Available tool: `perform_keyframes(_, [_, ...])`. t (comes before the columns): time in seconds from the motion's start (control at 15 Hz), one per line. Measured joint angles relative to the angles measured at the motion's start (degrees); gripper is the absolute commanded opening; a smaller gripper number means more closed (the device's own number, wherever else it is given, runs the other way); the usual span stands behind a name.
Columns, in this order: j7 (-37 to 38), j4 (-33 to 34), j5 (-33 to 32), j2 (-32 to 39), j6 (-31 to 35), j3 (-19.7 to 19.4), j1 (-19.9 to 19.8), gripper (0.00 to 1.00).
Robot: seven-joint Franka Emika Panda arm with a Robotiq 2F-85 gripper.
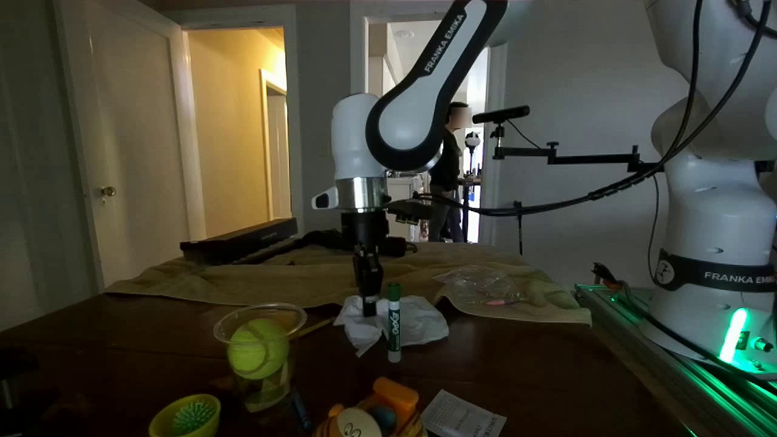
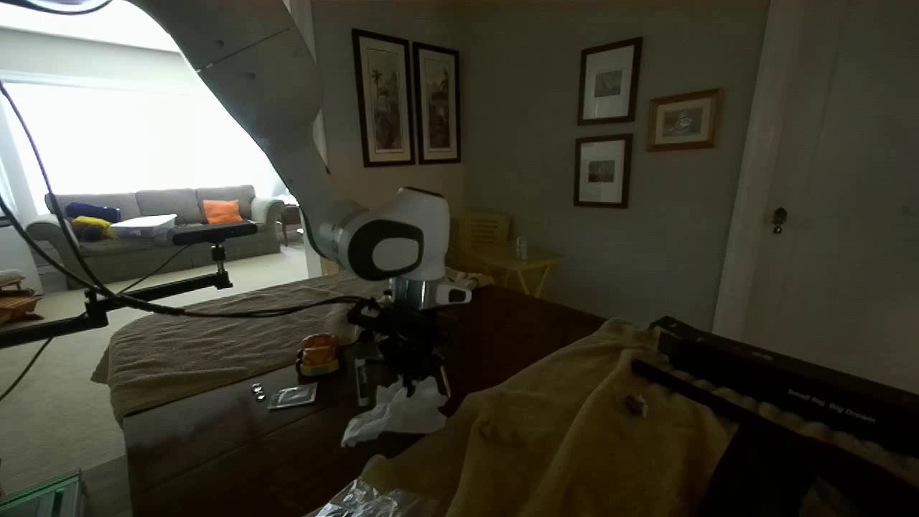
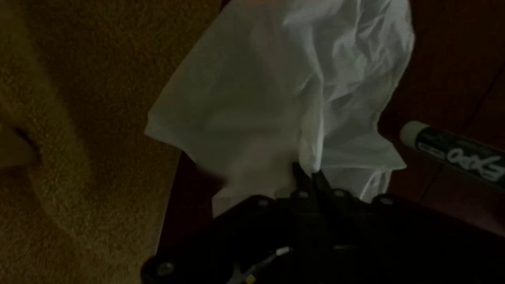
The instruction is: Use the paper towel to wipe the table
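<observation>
One paper towel (image 3: 244,102), partly hidden, pinched by gripper (image 3: 311,174); marker (image 3: 459,154) cut off, wrist view.

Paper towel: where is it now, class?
In the wrist view, the paper towel fills the upper middle, one fold pinched by the gripper, with the tan cloth on the left and the marker on the right.

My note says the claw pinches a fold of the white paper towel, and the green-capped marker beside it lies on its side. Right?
Not quite: the green-capped marker stands upright, as both exterior views show. The rest holds: the claw pinches a fold of the white paper towel, and the marker is beside it.
</observation>
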Motion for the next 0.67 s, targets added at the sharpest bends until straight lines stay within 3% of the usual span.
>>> perform_keyframes(0.4, [-0.3, 0.6, 0.1, -8.9, -1.2, 1.8, 0.2, 0.05])
perform_keyframes(0.67, [-1.6, 6.6, -3.1, -10.1, -2.8, 0.6, 0.2, 0.04])
